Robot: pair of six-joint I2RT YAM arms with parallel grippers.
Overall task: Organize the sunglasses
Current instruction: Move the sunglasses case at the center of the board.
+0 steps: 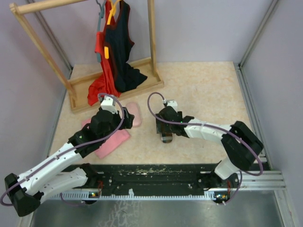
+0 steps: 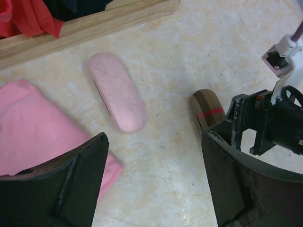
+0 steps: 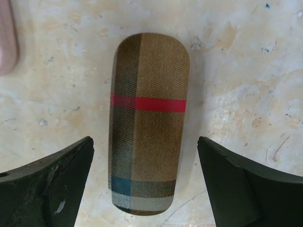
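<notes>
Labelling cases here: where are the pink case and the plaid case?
pink case [image 2: 117, 92], left wrist view, middle of its top.
plaid case [image 3: 147, 135], right wrist view, fabric just below the red stripe.

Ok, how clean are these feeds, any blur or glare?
Right wrist: brown plaid case sharp, weave visible, no glare. Left wrist: pink case clear, its own fingers soft and dark up close. Top external: even light, soft shadows.

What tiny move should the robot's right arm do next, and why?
Probably lift the right fingers straight up from the brown case. They stand wide open on either side of it, not gripping, and it lies shut and flat on the table, so it looks already set down.
</notes>
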